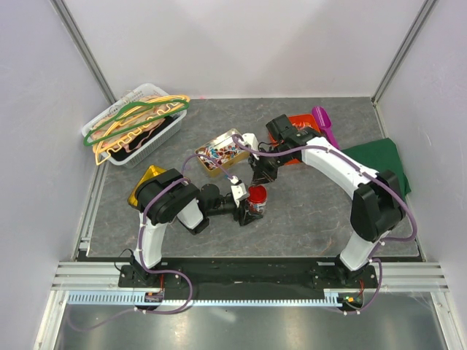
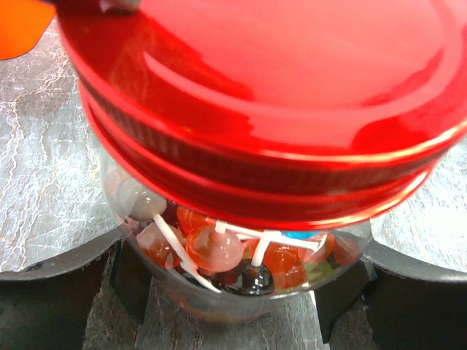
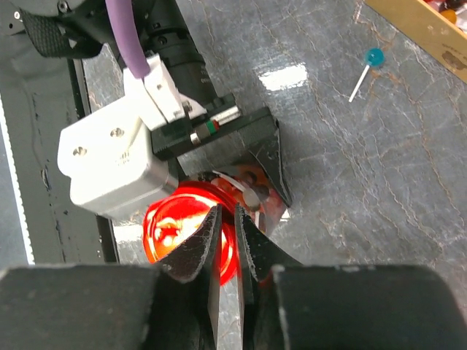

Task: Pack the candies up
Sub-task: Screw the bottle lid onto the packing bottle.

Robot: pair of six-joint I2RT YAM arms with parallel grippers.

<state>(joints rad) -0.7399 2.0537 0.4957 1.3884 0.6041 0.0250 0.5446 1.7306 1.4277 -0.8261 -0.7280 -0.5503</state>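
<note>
- The left gripper is clasping the clear jar from both sides. Its jaws are standing wide around the wall, and the jar is standing upright on the grey table.
- The candies, orange and red balls on white sticks, are lying inside this jar just under the rim. More are sitting in the open tan box behind it, and one blue lollipop is lying loose on the table.
- The red lid is sitting on the jar's mouth. Whether its thread is engaging cannot be told.
- The right gripper is hanging at the lid's back edge. Its fingers are drawn almost together, with only a thin slit between them and nothing visible in it. Whether the tips are touching the lid cannot be told.
- The step in hand appears to be seating the lid. Doing it well calls for pressing straight down on the lid's middle while the left gripper is bracing the jar. An off-centre push would be risking a cocked lid or a tipped jar, and a protruding stick could be blocking the seal.
</note>
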